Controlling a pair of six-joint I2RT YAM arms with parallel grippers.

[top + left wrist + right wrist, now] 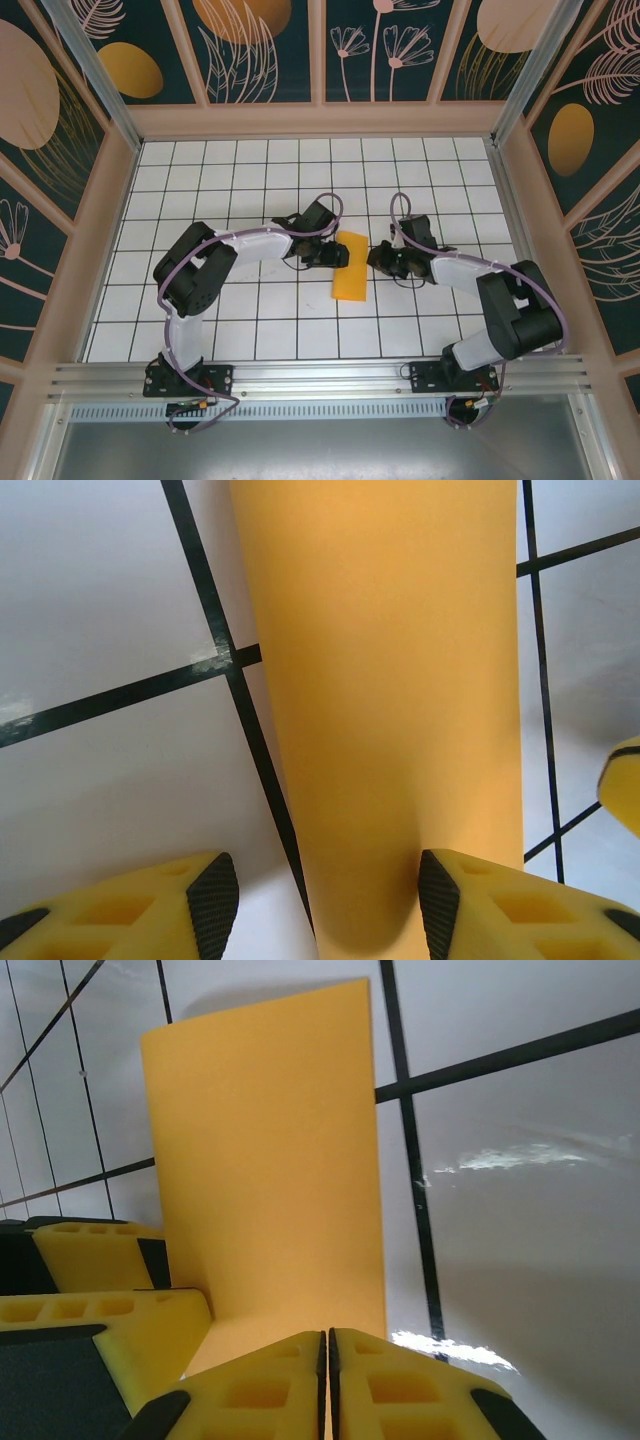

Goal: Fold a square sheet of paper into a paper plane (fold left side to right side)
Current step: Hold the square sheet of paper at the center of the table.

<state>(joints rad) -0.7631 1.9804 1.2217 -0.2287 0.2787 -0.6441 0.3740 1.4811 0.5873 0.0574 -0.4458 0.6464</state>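
— Where's the orange paper (pixel 351 266)?
— Middle of the surface (pixel 250 320), a narrow strip lying flat. The left hand (pixel 327 900) sits at its 9 o'clock, half open, gripping nothing
— And the right hand (pixel 327 1360)?
— At 3 o'clock, fingers shut together at the paper's edge

thin orange square sheet of paper (pixel 350 265) lying smooth and matt mid-frame, white bench (pixel 250 170) looking glossy and catching glare between black grid lines, left fingers (pixel 110 915) showing moulded yellow plastic with black rubbery pads (pixel 215 900), brushed metal rail (pixel 320 372) running along the bottom edge
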